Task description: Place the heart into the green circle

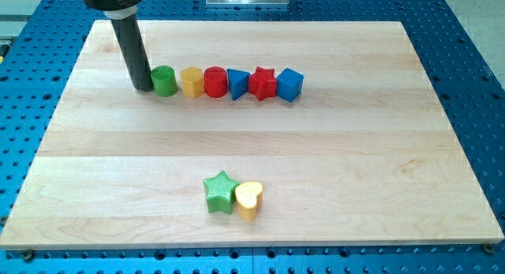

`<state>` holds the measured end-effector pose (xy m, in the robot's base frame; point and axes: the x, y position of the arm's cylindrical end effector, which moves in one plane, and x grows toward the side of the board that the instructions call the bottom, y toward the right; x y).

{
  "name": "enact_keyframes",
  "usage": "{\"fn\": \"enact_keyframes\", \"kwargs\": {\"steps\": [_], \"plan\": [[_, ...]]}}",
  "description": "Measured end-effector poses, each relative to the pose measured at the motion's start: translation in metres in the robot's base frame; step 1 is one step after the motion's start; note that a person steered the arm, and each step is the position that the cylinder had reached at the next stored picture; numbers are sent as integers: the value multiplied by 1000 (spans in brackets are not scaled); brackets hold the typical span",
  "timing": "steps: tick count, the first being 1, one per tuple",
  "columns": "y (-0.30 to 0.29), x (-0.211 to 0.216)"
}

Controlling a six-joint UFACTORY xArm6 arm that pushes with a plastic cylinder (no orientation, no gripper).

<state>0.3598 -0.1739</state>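
Note:
The yellow heart (249, 199) lies near the view's bottom centre, touching the green star (220, 192) on its left. The green circle (164, 81) stands at the left end of a row of blocks near the view's top. My tip (144, 88) rests on the board just left of the green circle, touching or almost touching it, far from the heart.
Right of the green circle the row runs on: a yellow block (192, 81), a red cylinder (215, 81), a blue block (237, 84), a red star (263, 84), a blue cube (289, 84). The wooden board (379, 148) lies on a blue perforated table.

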Motion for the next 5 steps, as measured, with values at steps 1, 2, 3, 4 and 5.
{"fn": "enact_keyframes", "kwargs": {"steps": [1, 2, 3, 4, 5], "plan": [[-23, 67], [40, 113], [130, 118], [232, 135], [255, 223]]}}
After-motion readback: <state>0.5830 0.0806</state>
